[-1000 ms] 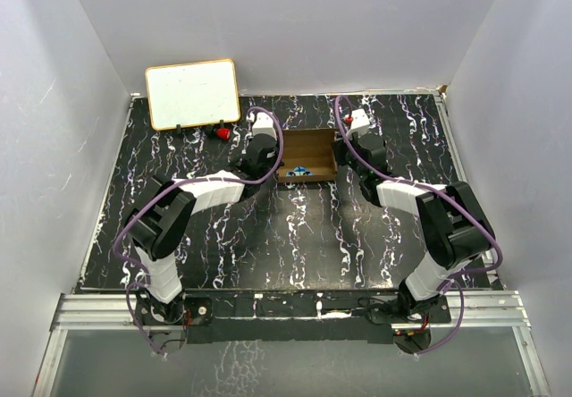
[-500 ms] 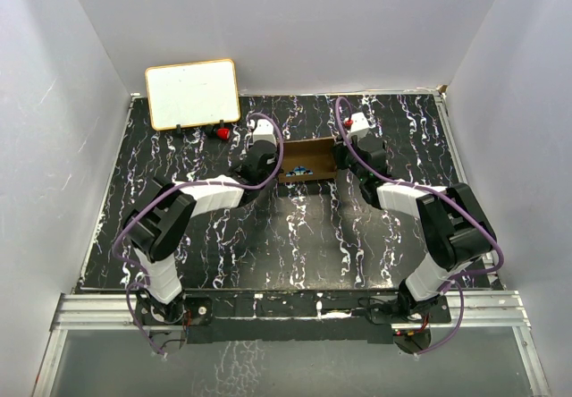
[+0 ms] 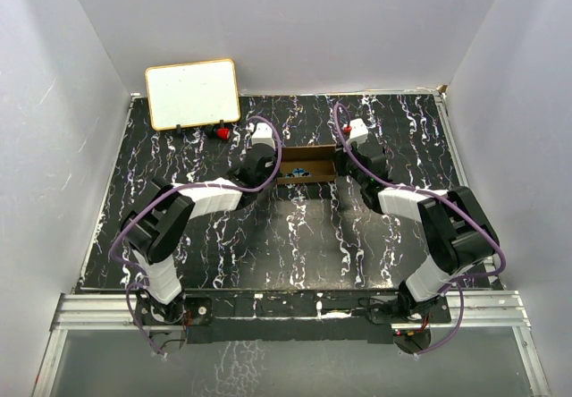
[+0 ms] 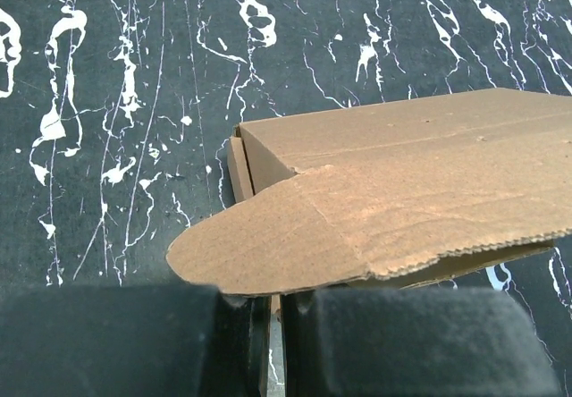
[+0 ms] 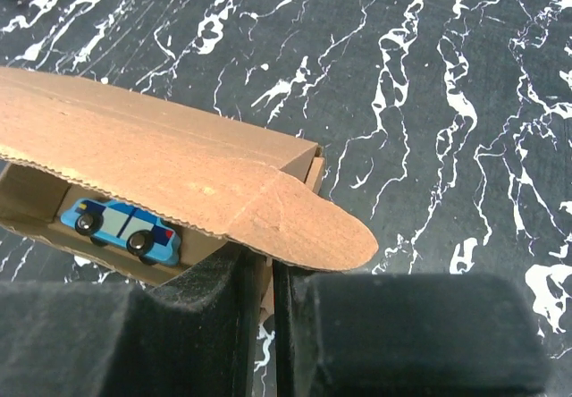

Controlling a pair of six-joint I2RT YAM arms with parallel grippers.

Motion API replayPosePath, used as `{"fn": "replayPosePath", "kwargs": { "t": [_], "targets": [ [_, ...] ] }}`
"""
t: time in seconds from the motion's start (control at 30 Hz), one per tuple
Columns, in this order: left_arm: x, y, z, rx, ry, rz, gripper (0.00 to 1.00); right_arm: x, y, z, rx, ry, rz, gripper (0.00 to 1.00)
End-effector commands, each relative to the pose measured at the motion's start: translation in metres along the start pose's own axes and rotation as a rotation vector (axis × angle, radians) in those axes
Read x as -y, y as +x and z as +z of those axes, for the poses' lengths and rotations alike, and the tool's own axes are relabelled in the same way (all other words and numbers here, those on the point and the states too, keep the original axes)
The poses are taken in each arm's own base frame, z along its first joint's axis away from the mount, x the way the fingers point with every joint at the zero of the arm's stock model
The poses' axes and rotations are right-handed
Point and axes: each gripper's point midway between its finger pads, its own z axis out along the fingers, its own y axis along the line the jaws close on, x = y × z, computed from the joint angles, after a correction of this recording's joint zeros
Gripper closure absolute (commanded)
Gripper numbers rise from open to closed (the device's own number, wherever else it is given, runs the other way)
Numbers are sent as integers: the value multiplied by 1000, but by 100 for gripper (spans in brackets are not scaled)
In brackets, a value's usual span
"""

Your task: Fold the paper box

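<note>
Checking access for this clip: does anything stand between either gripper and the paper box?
Nothing visible does. The left gripper and right gripper each pinch an end of the paper box.

Paper box [image 4: 429, 164]: plain brown corrugated cardboard, matt, fibrous face, wavy cut edge at lower right of frame; table [image 4: 116, 75]: smooth black surface veined with white; left gripper [image 4: 273, 321] pads [image 4: 107, 343]: black, matt, felt-like; toy car [image 5: 121, 227]: smooth blue plastic.

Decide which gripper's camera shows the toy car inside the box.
The right gripper: a blue toy car shows under the paper box flap; the left gripper sees only cardboard.
</note>
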Motion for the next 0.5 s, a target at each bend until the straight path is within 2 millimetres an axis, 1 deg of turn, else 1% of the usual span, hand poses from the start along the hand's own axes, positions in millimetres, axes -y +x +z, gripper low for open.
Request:
{"fn": "replayPosePath", "kwargs": {
  "t": [0.0,0.13,0.37,0.47],
  "targets": [
    [11,-6,-14,-8,46,-9,100,-4,-22,-7,83,-13,-42,86],
    [12,-8,-17,-5,54,-12,97,0,-20,-8,83,5,-56,85],
    [12,-13,-25,7,61,-25,80,1,-19,-8,86,9,-64,86],
    [12,-16,-30,12,67,-31,75,2,-19,-8,84,14,-62,86]
  ]
}}
